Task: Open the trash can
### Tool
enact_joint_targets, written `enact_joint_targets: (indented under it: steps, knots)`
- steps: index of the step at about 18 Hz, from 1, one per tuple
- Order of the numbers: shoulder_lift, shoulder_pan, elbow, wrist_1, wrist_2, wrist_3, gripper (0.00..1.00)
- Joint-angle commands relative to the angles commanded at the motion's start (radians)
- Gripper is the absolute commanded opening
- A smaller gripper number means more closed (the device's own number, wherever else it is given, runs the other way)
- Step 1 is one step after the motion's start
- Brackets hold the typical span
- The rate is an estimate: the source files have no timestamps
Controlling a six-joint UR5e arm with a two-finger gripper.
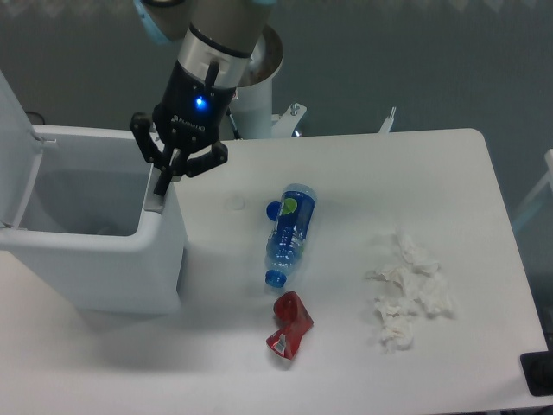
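Plastic is making up the whole of the trash can [95, 259], a big boxy white bin that is standing at the left end of the tabletop [363, 363] with its lid [15, 130] swinging upright at the far left and the inside showing. Judging by its look, the bin is behaving as a stiff, light, smooth-walled shell, so a side grip is likely sliding off; the sensible contact is the grey button strip [154, 201] on its right rim, pressed from above, not grabbed. The end effector [164, 183] is hovering over that strip at the bin's right rim, its fingers pressed together into a single poking tip and pinching nothing; whether the tip is touching the strip cannot be told. With the lid standing up, the opening is looking essentially done. To the right of the trash can a blue water bottle [289, 233] is lying on its side, a crumpled red wrapper [289, 324] is sitting just below it, and further right crumpled white tissues [408, 290] are lying, well apart from the bin.
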Motion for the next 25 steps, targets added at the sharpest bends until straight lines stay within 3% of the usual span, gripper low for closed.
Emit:
enact_joint_targets:
  steps: [1, 7, 10, 12, 18, 25]
  knots:
    - [-0.002, 0.014, 0.005, 0.000, 0.038, 0.023, 1.00]
    - [-0.112, 0.127, 0.014, 0.023, 0.293, 0.363, 1.00]
    - [-0.181, 0.189, 0.018, 0.055, 0.310, 0.501, 1.00]
    - [-0.231, 0.203, 0.028, 0.084, 0.321, 0.567, 1.00]
    - [-0.388, 0.235, 0.112, 0.104, 0.515, 0.742, 1.00]
    - [-0.414, 0.267, 0.117, 0.094, 0.559, 0.824, 1.00]
